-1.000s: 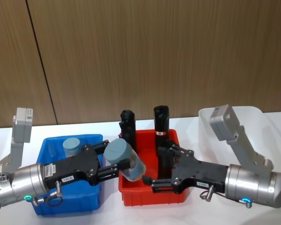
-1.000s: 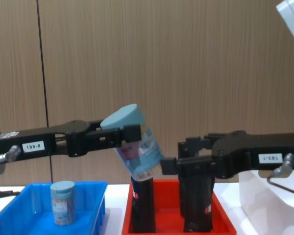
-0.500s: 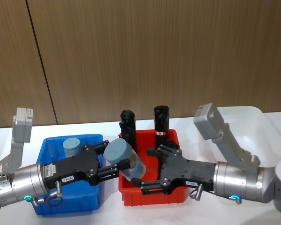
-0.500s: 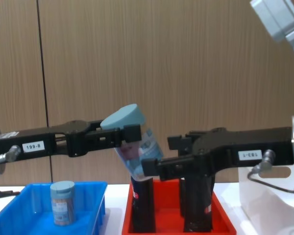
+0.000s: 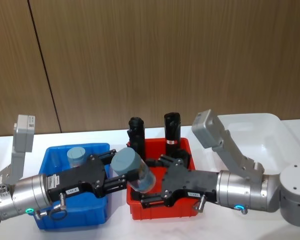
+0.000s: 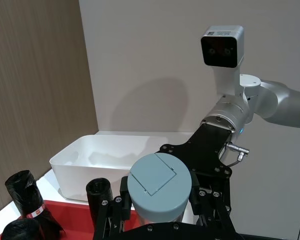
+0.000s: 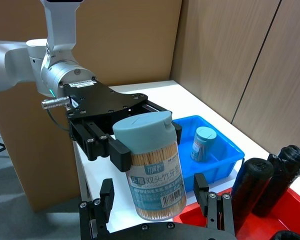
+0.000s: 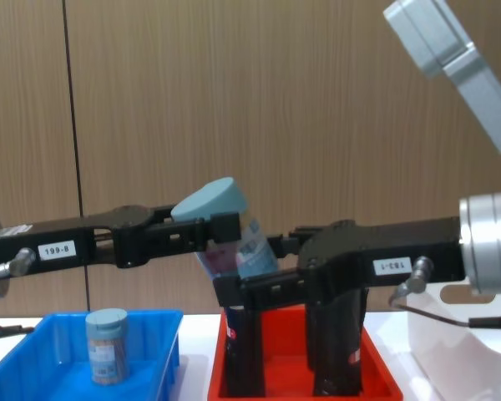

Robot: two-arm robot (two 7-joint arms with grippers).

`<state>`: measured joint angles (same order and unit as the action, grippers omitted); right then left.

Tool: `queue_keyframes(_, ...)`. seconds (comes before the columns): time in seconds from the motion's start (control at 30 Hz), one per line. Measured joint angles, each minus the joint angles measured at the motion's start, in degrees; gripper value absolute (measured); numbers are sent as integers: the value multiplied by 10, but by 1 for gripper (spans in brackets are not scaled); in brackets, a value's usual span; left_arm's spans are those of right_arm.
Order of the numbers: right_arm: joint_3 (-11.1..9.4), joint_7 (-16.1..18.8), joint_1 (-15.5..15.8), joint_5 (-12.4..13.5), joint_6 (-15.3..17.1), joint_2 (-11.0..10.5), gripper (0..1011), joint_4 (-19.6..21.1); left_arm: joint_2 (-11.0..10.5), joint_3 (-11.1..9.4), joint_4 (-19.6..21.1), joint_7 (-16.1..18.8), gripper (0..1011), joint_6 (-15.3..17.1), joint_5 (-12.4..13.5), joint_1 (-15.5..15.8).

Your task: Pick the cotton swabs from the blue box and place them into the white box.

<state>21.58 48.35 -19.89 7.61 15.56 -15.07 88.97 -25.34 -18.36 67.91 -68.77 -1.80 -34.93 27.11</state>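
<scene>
My left gripper (image 5: 126,173) is shut on one jar of cotton swabs (image 5: 133,170), holding it tilted in the air above the gap between the blue box (image 5: 72,212) and the red tray. The jar's label and swabs show in the right wrist view (image 7: 154,175). My right gripper (image 5: 145,182) is open, with one finger on each side of the jar's lower end (image 7: 106,200). A second jar of cotton swabs (image 5: 76,156) stands upright in the blue box (image 8: 33,359). The white box (image 5: 270,131) sits at the far right.
A red tray (image 5: 162,210) lies between the two boxes and holds tall black rolls (image 5: 172,127), which stand just behind and below the held jar. The right arm (image 5: 245,187) stretches across the red tray. A wooden wall closes the back.
My right gripper has moved left across the red tray until its open fingers straddle the bottom of the held jar. The left gripper and its jar have stayed still.
</scene>
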Motion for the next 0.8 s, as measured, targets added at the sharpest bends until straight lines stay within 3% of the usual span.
queue_keyframes(0.4,9,4,-17,-10,-3,10,997,-17,0,0,0,0,659,0,0,0)
queue_keyframes(0.8,14,9,-29,-13,-4,12,688,-25,0,0,0,0,659,0,0,0)
